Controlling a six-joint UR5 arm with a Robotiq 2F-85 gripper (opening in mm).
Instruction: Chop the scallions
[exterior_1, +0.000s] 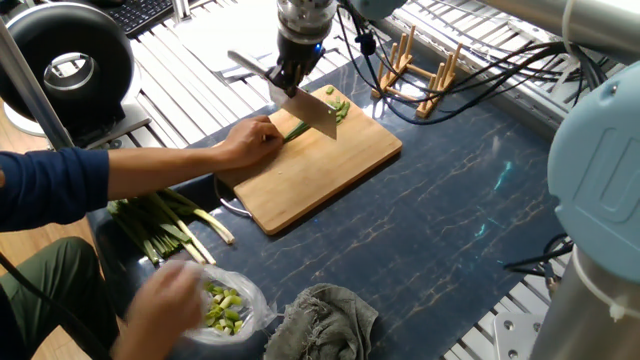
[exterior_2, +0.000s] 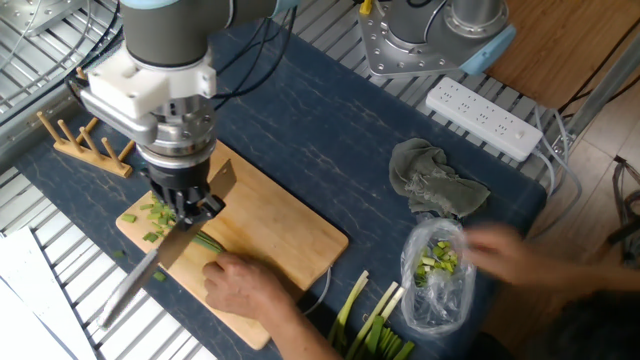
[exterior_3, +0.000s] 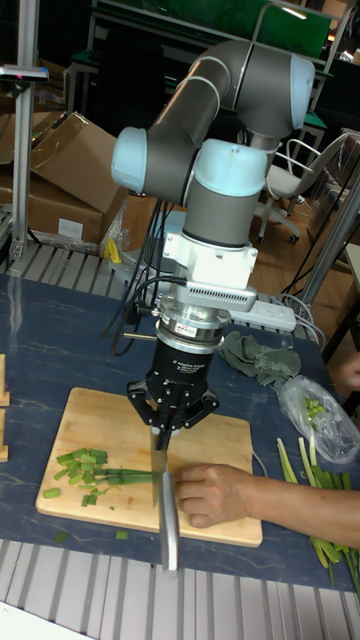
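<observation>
While the pincer grips a flat steel knife, slender scallions lie flat.

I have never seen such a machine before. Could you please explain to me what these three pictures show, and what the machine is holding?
All three pictures show one table at one moment, from three cameras: two look down from different sides, the tall one looks from the front.

The big grey and blue machine is a robot arm. Its gripper, a two-finger clamp, is shut on a knife whose blade points down at a wooden cutting board.

On the board lie thin green scallions, with short cut bits beside them. A person's hand holds the stalks down, close to the blade.

Elsewhere on the table are a thicker bundle of stalks, a clear plastic bag with pale green chunks, a grey cloth and a small wooden rack. The person's other hand is blurred near the bag.
</observation>
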